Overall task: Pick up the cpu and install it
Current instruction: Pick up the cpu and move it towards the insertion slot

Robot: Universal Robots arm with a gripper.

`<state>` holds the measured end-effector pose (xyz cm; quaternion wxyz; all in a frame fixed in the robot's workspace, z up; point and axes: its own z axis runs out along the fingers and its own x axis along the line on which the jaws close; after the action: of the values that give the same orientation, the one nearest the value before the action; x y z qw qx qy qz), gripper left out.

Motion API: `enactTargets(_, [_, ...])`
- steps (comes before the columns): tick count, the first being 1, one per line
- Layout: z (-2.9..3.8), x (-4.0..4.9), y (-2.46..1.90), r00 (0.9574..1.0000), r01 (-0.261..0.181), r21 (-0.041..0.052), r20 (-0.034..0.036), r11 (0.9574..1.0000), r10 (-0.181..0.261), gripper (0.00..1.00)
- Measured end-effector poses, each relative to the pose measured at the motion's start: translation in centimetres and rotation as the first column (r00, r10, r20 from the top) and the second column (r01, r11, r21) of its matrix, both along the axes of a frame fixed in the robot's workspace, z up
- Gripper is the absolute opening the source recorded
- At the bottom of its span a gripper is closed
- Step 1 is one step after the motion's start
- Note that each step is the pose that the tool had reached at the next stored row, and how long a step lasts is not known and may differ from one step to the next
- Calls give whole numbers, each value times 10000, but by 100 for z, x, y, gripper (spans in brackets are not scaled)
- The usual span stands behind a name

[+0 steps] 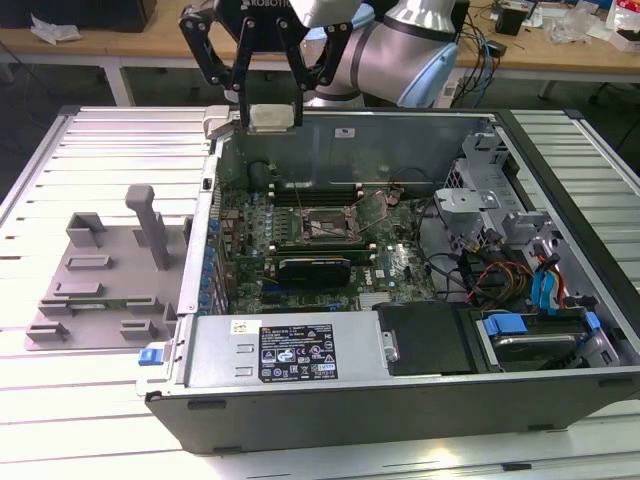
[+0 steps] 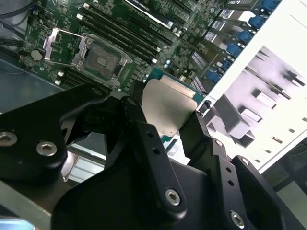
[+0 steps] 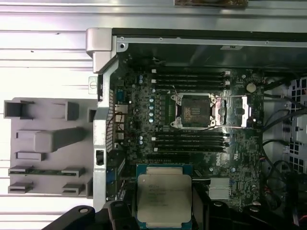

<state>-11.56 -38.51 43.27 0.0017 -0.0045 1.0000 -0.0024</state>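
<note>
My gripper (image 1: 270, 112) hangs high over the back left corner of the open computer case (image 1: 400, 400), shut on the cpu (image 1: 270, 117), a flat silver-grey square. In both wrist views the cpu (image 2: 168, 108) (image 3: 164, 199) sits between my black fingers (image 2: 144, 139). Below, on the green motherboard (image 1: 300, 250), the socket (image 1: 322, 224) (image 3: 194, 111) (image 2: 100, 58) lies open with its metal frame flipped aside. The cpu is well above the socket and toward the exterior view's left of it.
A grey plastic tray (image 1: 100, 280) (image 3: 43, 148) with holders lies on the slatted table at the exterior view's left of the case. Memory sticks (image 3: 189, 79) flank the socket. Cables and drive bays (image 1: 530, 290) fill the case's right part.
</note>
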Motion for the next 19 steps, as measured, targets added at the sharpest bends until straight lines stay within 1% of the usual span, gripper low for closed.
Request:
enactTargets(3, [-49,46,0,10000,-1,-53,0,10000,1,55])
enactTargets(7, [-99,97,0,10000,-1,-133,0,9999,1,55])
enactTargets(12, [-132,139,0,10000,0,-193,0,9998,0,55])
enactTargets(13, [-172,186,0,10000,1,-243,0,9997,-1,55])
enactTargets(16, [-242,276,0,10000,0,-337,0,9994,0,55])
enactTargets(18, [-281,326,0,10000,0,-357,0,9994,0,55])
enactTargets(19, [-288,332,0,10000,0,-360,1,9994,0,55])
